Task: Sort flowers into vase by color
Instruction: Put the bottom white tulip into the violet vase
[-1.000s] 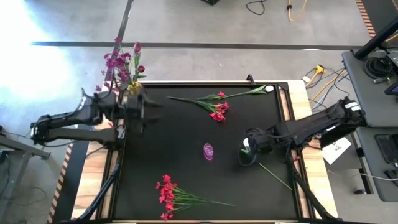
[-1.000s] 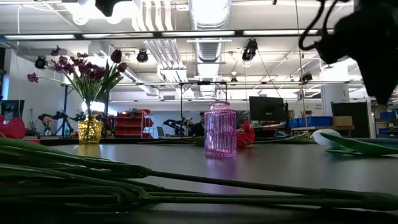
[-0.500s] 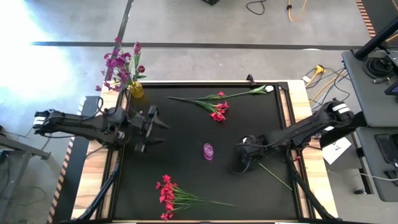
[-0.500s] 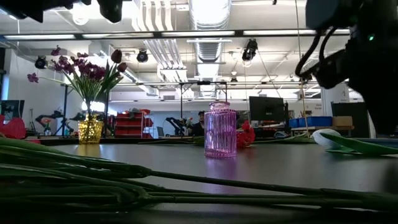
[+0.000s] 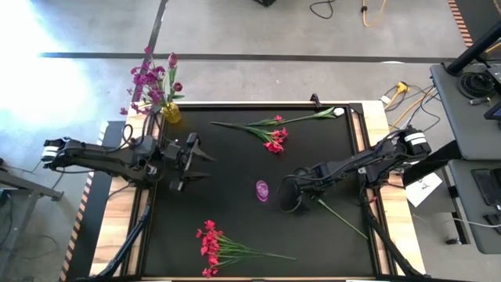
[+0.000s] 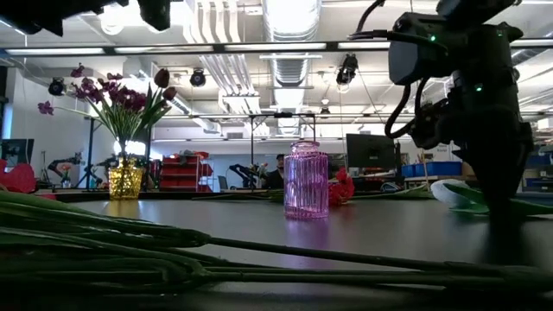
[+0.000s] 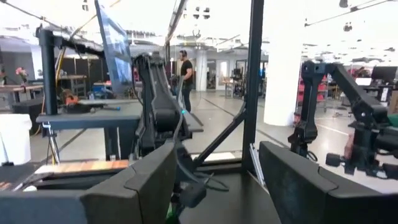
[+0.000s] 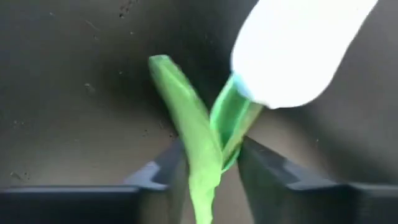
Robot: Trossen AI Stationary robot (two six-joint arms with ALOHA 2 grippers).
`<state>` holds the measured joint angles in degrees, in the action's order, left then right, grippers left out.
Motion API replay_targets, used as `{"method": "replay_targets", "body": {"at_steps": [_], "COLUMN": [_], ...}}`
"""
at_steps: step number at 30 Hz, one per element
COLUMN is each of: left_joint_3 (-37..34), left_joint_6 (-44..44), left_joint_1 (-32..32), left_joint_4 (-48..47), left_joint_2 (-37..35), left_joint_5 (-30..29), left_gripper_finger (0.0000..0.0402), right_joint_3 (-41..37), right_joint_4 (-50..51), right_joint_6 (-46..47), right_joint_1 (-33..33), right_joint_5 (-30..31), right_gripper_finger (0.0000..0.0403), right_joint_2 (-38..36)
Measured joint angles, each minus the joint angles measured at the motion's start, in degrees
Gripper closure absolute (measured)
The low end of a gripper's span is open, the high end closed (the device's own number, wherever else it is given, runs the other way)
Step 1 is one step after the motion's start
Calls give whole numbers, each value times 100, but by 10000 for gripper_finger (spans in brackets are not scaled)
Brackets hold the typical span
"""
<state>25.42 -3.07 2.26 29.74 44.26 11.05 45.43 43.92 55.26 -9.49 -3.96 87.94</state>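
Fingers (image 8: 155, 171) of the right gripper (image 5: 291, 196) are seen in the right wrist view still apart around the green stem of a white tulip bud (image 8: 298, 46), one on each side, just below the bloom. From above, that gripper is found low over the black table (image 5: 235, 168), just right of the small purple vase (image 5: 261, 190), with the flower's long stem (image 5: 342, 218) trailing toward the table's right front corner. The white bud itself is hidden under the gripper in the high view and is shown by the wrist camera and the low camera.

The left gripper (image 5: 192, 159) is held over the table's left side with its fingers spread and nothing between them; in its own wrist view only the room is seen past the two dark fingers (image 7: 146, 183).

A yellow vase (image 5: 171, 113) filled with purple sprays (image 5: 150, 82) is set at the far left corner, close to the table's edge. A red-pink flower and another white tulip (image 5: 279, 133) are laid together near the far edge, and a bunch of red-pink clusters (image 5: 210, 247) near the front edge. In the low view the purple vase (image 6: 306, 180) is shown upright, with green stems (image 6: 130, 250) across the foreground. The purple vase stands between the two grippers around the table's middle.
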Motion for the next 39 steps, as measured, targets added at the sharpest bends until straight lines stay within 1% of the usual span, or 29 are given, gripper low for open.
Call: {"method": "replay_targets", "body": {"at_steps": [4, 5, 8, 11, 13, 15, 16, 17, 19, 21, 23, 26, 29, 32, 35, 39], "left_joint_3": [101, 92, -30, -260, -394, -479, -479, -479, -477, -466, -468, -466, -466, -466, -466, -466], "left_joint_6": [88, 82, -55, -252, -365, -398, -398, -398, -402, -509, -638, -833, -990, -965, -914, -841], "left_joint_1": [0, 5, 11, 34, 43, 44, 42, 42, 39, 43, 69, 87, 118, 145, 144, 144], "left_joint_4": [-145, -128, -132, 92, 421, 528, 538, 550, 557, 554, 455, 344, 343, 367, 373, 365], "left_joint_2": [-12, 33, 206, 489, 711, 881, 975, 1045, 1142, 1263, 1367, 1493, 1565, 1551, 1457, 1322], "left_joint_5": [1, 0, 0, -20, -118, -272, -355, -463, -579, -585, -584, -584, -586, -597, -595, -597], "left_gripper_finger": [187, 187, 187, 187, 187, 187, 187, 187, 187, 187, 187, 187, 187, 187, 187, 187], "right_joint_3": [-26, -29, 24, 150, 210, 212, 205, 154, 8, -107, -142, -146, -127, -120, -103, -107], "right_joint_4": [-192, -267, -448, -428, -574, -1260, -1885, -2556, -3905, -5101, -5822, -6338, -6567, -7094, -7528, -8054], "right_joint_6": [-231, -270, -417, -549, -757, -1243, -1575, -1971, -2832, -3480, -3813, -3982, -3963, -4047, -4016, -3708], "right_joint_1": [-5, -5, 17, 2, 0, 6, 8, 7, 1, -15, -31, -37, -37, -37, -37, -37], "right_joint_5": [177, 252, 822, 1264, 1746, 2386, 2640, 2748, 2710, 2392, 2133, 1897, 1887, 1863, 1855, 1854], "right_gripper_finger": [364, 379, 386, 388, 388, 389, 389, 389, 389, 389, 390, 390, 390, 390, 390, 390], "right_joint_2": [-110, -162, -403, -926, -1355, -1857, -2090, -2300, -2616, -2763, -2817, -2813, -2800, -2760, -2561, -2060]}}
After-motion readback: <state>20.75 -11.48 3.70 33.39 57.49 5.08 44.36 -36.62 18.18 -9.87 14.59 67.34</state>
